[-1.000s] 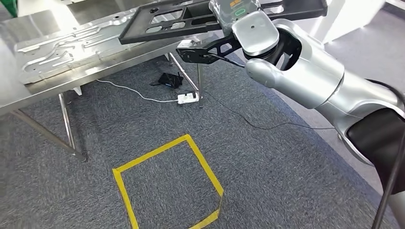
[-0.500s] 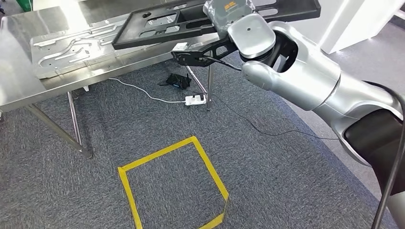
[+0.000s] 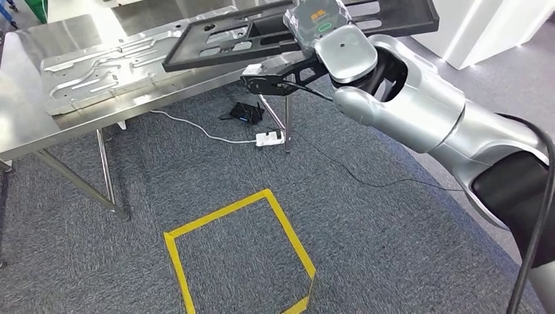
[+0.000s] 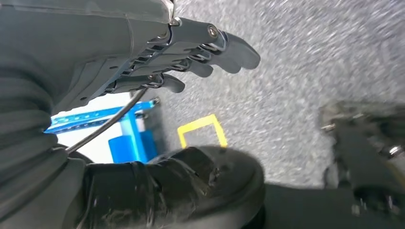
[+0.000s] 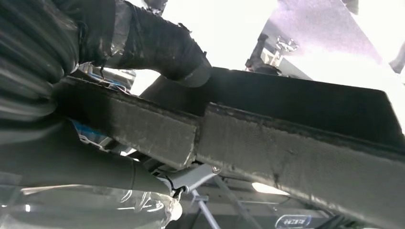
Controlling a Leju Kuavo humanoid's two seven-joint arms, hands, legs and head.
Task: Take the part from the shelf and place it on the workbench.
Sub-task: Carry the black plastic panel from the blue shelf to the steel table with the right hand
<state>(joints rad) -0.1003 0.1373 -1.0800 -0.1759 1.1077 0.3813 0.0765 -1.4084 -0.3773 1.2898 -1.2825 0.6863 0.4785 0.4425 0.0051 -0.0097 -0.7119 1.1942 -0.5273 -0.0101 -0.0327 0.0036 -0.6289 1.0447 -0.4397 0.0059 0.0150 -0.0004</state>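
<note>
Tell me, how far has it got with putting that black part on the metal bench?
Done: the part is off the shelf and held by the right hand. In hand: it hangs tilted over the bench's edge, above a silver plate, not yet set down. Left: lower it and let go. The left hand holds nothing.

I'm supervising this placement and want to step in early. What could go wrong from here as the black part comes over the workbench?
The right robot hand holds the long black part near its middle, so either end could sag or twist in the grip. The silver plate already lies on the workbench, so the part may land on it or scrape it. The white power strip and its cables lie on the carpet by the table legs, a possible trip hazard.
</note>
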